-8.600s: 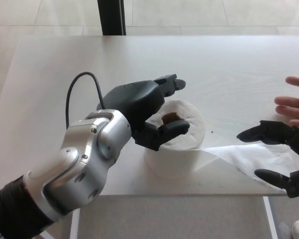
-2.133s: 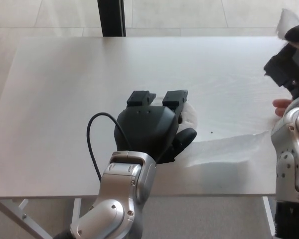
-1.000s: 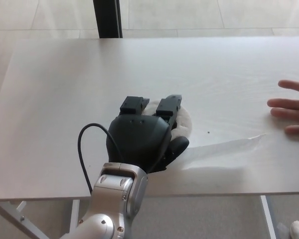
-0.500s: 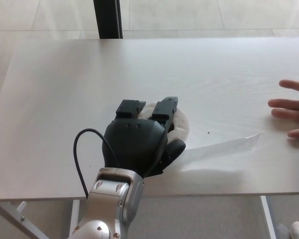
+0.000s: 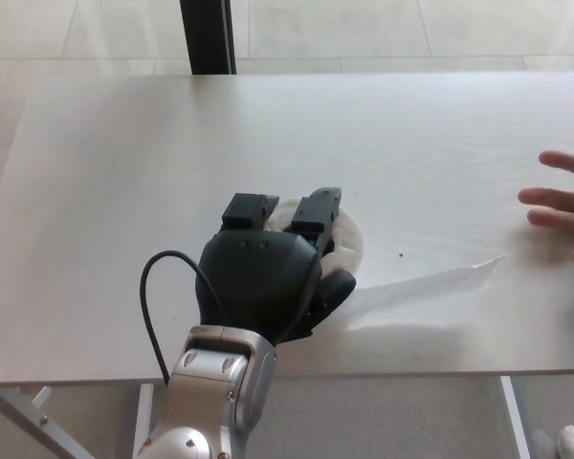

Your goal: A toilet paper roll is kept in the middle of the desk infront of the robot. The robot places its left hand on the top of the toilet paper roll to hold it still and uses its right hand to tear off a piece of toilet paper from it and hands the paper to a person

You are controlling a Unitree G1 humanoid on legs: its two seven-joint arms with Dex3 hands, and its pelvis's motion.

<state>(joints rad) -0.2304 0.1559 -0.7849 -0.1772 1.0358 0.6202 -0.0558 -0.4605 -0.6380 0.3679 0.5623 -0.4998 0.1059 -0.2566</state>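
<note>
One matte black left hand (image 5: 268, 277) lies palm-down, gripping the soft white toilet paper roll (image 5: 349, 241) mid-desk (image 5: 124, 172); a thin loose sheet (image 5: 430, 287) trails toward a person's fingers (image 5: 560, 201).

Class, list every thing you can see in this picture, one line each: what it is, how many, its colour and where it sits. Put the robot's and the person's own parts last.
Desk: one, pale whitish, filling most of the view.
Toilet paper roll: one, white, middle of the desk, mostly covered by the robot's hand.
Loose paper strip: one, white, running from the roll toward the right along the desk.
Dark post: one, black, beyond the far desk edge.
Floor: pale tiles, behind the desk.
Left hand: one, black, resting on top of the roll.
Cable: one, black, looped by the left wrist.
Person's hand: one, at the right edge, fingers over the desk.
</note>
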